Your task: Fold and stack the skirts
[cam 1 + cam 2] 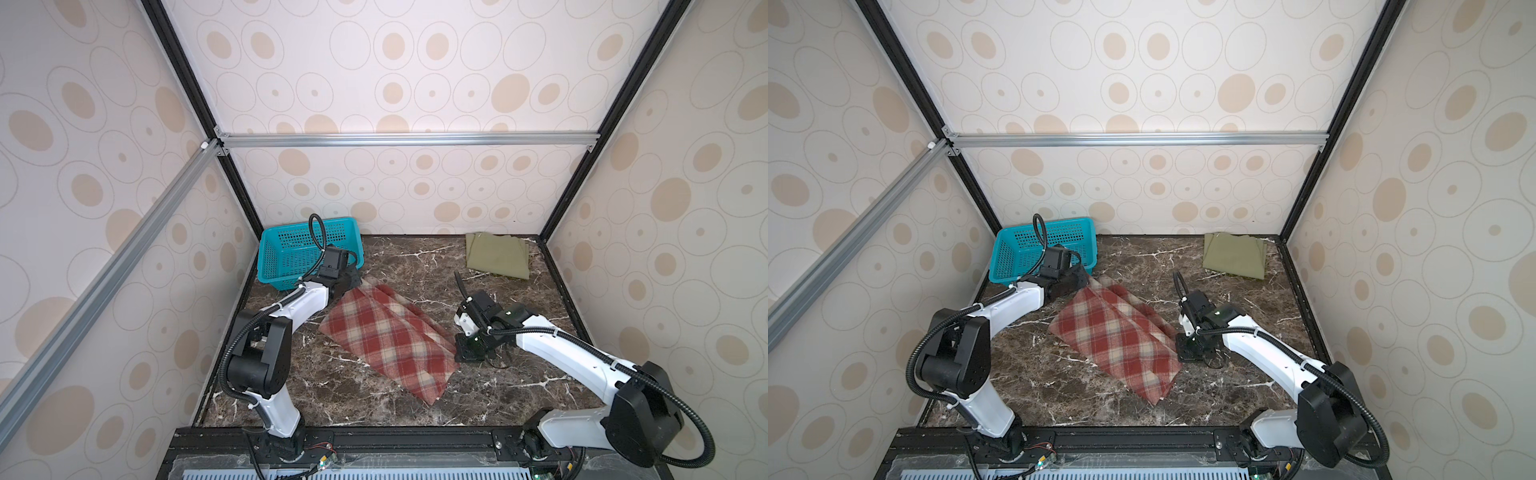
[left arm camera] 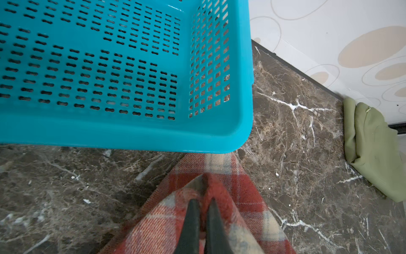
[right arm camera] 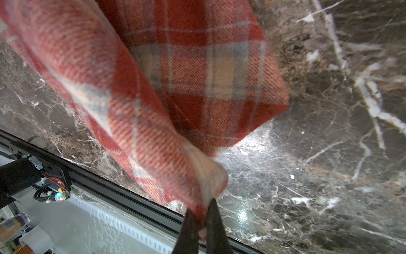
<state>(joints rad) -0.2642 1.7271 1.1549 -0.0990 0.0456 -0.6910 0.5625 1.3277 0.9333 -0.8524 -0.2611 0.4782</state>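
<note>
Teal perforated basket (image 1: pixel 291 249) at far left corner of the dark marbled tabletop (image 1: pixel 419 266), upright, nothing seen inside. Just beside its near right corner: left gripper (image 2: pixel 203 203), fingers drawn nearly together, pinching a raised fold at the far end of the plaid skirt (image 1: pixel 386 336). From the left wrist view that end of the cloth peaks up between the fingers (image 2: pixel 192 217), and the basket rim overlaps it; cannot tell whether cloth and basket touch. Plaid skirt: red and cream checks with thin grey lines, woolly twill surface, thick. It lies on a diagonal across mid-table, from the basket corner toward the near right, folded into a long band with two or three lengthwise layers stepping along its far right edge. Near end squared off, lifted off the table at its right corner. Right gripper (image 3: pixel 201 214) at the skirt's right side edge, closed tight on a corner of the plaid, which lifts and drapes off the tabletop there. Olive-green skirt (image 1: pixel 496 255) in the far right corner against the back wall: smooth, plain, folded flat to a rough rectangle, layered edges showing on its right side, well apart from the plaid and both grippers.
</note>
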